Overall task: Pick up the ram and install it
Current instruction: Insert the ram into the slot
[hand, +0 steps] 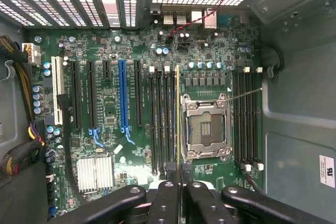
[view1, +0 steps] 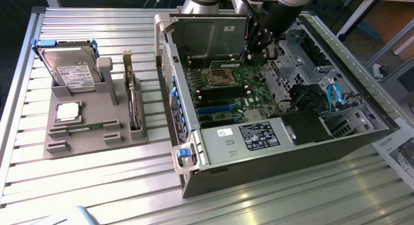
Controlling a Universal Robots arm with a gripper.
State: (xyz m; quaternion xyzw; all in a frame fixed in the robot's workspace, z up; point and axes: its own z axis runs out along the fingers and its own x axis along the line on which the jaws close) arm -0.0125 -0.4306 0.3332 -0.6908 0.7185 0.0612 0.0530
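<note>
Wrist view has the black 2-finger claw (hand: 179,177) clamped on the long thin green ram stick (hand: 178,114). The stick is seen edge-on between the black memory slots (hand: 160,119) and the square silver CPU socket (hand: 206,128); can't really tell if it's touching a slot. Over in the exterior view, the claw (view1: 259,53) is down inside the open dark tower case (view1: 272,152), at the far end of the green motherboard (view1: 226,89). The grey parts tray (view1: 97,137) sits well apart on the exterior view's left.
</note>
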